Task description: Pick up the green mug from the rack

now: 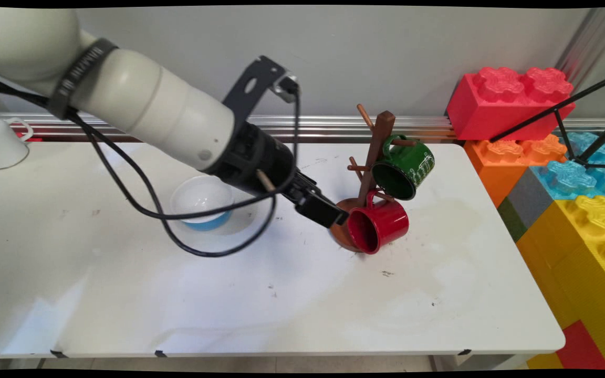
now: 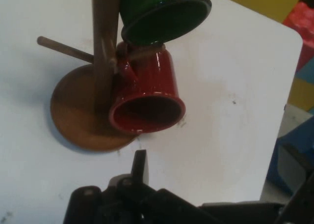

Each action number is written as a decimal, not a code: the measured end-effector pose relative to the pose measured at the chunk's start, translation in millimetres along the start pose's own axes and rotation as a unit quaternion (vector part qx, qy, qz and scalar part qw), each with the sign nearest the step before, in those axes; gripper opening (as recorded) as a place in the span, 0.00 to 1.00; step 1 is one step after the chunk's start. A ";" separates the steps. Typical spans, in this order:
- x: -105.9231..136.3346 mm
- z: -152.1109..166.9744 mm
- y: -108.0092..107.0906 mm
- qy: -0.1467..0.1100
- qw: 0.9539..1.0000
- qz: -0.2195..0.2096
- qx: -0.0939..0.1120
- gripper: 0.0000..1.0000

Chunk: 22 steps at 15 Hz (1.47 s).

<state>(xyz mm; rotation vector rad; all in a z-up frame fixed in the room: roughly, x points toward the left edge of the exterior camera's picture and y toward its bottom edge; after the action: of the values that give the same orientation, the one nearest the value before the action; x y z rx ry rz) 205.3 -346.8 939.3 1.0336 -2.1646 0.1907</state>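
A: While the white table (image 1: 124, 294) lies wide beneath, the gripper (image 1: 329, 212) hangs well above it, beside the wooden mug tree (image 1: 378, 142).

B: Fingers (image 2: 140, 162) stand apart, holding nothing. Nearest thing?

A: The red mug (image 1: 381, 226), hung on a low peg with its mouth facing the gripper. It sits just ahead of the fingers, not between them, with a gap showing in the hand view.

B: Green mug (image 1: 407, 168) hangs above it; a white bowl (image 1: 200, 202) sits behind the arm.

A robotics lab: bare white table (image 1: 124, 294) against a plain wall; giant toy building blocks (image 1: 570, 173) stacked alongside.
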 end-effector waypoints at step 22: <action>-4.4 85.3 41.2 0.054 0.993 -0.099 0.021 1.00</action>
<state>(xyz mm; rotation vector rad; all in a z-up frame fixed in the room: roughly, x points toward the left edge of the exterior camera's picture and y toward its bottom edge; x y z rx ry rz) 130.8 -351.7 880.8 1.2253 -1.9554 0.1960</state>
